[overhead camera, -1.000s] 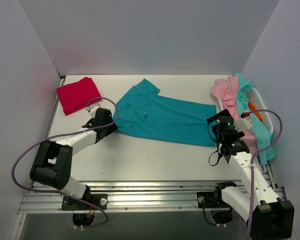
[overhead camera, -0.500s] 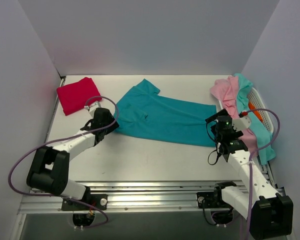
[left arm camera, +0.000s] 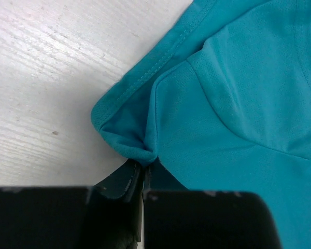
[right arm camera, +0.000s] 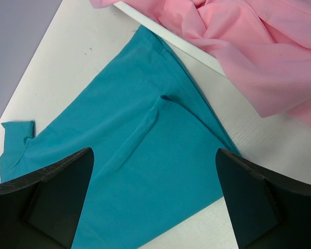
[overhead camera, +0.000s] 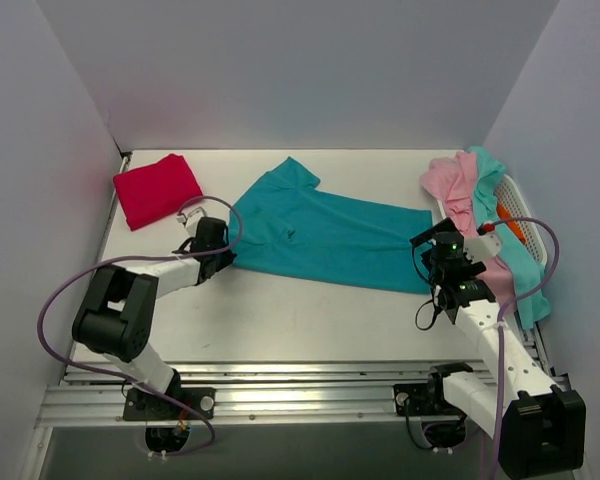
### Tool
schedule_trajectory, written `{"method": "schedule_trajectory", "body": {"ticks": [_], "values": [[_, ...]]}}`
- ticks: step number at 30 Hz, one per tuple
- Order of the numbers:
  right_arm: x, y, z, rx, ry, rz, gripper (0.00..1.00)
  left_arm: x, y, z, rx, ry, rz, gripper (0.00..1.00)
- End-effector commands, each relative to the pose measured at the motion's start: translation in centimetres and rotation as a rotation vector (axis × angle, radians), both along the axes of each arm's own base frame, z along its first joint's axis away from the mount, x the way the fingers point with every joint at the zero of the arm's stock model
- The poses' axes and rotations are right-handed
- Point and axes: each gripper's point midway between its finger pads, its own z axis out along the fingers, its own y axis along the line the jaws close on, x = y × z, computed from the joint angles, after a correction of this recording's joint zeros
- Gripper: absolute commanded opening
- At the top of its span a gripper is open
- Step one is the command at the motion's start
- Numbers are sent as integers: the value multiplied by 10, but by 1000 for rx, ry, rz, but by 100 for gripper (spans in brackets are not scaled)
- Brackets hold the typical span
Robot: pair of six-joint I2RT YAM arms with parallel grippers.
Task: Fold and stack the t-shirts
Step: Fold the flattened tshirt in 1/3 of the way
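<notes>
left tool tight on teal t-shirt

Teal t-shirt, plain, frame centre; crimson t-shirt, plain, upper left. Pale pink t-shirt, light aqua t-shirt and a glimpse of orange t-shirt, all unpatterned, at right. Table white with faint grain; left gripper and right gripper black.

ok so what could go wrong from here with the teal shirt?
The left gripper pinches only a small bunch of the teal shirt at its sleeve edge; it may slip when pulled.
The right gripper hangs open over the hem, close to the pink shirt spilling from the basket; it could snag that too.
A ridge near the hem may get folded in.
</notes>
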Motion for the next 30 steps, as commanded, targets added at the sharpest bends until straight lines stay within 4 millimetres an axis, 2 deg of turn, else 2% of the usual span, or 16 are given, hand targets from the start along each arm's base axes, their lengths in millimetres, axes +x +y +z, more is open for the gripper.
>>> {"method": "schedule_trajectory", "body": {"ticks": [1, 4, 5, 8, 9, 10, 12, 14, 16, 18, 19, 21, 24, 27, 28, 30], "values": [[0, -3, -1, -18, -8, -13, 100, -1, 11, 20, 11, -45, 39, 3], [-3, -3, 0, -15, -9, -11, 100, -18, 21, 28, 36, -20, 55, 2], [-3, -4, 0, -16, -9, -13, 100, -22, 23, 40, 32, -35, 57, 2], [-7, -5, 8, -16, -29, -18, 100, -51, 29, 52, 40, -16, 49, 2], [-11, -6, 6, -20, -16, -20, 100, -62, 31, 49, 48, -3, 45, 2], [-13, -7, 7, -21, -12, -24, 100, -68, 34, 61, 43, -37, 52, 2], [-16, -7, 9, -20, -14, -24, 100, -87, 42, 57, 58, -7, 55, 3], [-19, -7, 12, -15, -19, -22, 100, -101, 47, 65, 54, -19, 55, 7], [-21, -7, 13, -12, -23, -21, 100, -113, 48, 70, 35, -24, 45, 30], [-22, -6, 15, -8, -27, -20, 100, -118, 46, 76, 15, -30, 41, 61], [-23, -6, 16, -9, -26, -18, 100, -121, 45, 81, 1, -35, 31, 91], [-22, -7, 21, -5, -36, -23, 100, -123, 45, 91, -3, -43, 30, 94], [-17, -2, 32, -3, -64, 4, 100, -121, 50, 122, 8, -100, 39, 94], [-2, 11, 47, 18, -135, 73, 100, -100, 55, 158, 40, -232, 44, 94], [11, 16, 55, 10, -182, 109, 100, -82, 53, 173, 36, -314, 45, 94], [23, 26, 58, 20, -199, 154, 100, -58, 54, 189, 75, -392, 18, 94]]}}
